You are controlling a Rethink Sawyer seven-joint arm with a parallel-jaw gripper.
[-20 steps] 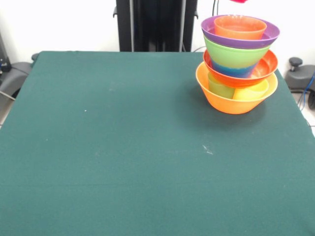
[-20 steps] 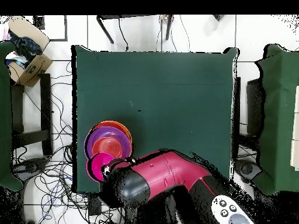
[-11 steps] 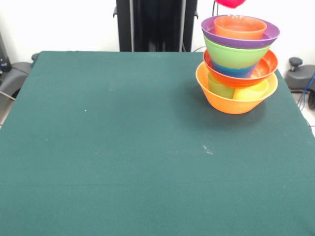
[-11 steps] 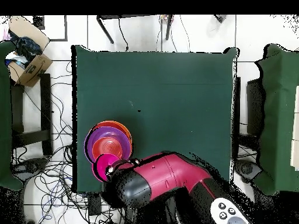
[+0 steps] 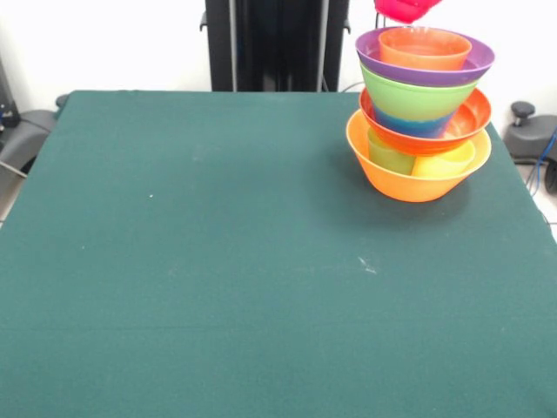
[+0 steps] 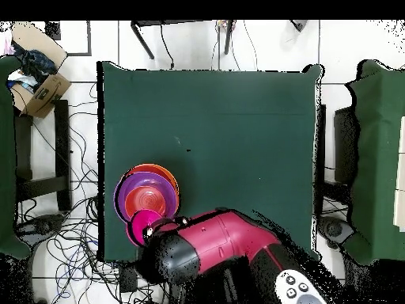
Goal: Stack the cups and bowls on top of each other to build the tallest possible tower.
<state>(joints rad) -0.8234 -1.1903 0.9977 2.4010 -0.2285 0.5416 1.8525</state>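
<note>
Now lower, small pink bowl (image 5: pixel 406 9) above the tower (image 5: pixel 420 113), end effector grip apparently hidden, cannot tell.

A green table (image 5: pixel 218 261) is left bare across nearly its whole top, open to approach from three sides. The only obstacle on it is the tower (image 5: pixel 420 113), stood in one corner beside two edges. Directly above the tower, the space is taken by a pink bowl (image 5: pixel 406 9), hung just over the small orange bowl (image 5: pixel 425 48), and in the overhead view that corner is mostly in sight, the arm (image 6: pixel 213 253) beside it.
</note>
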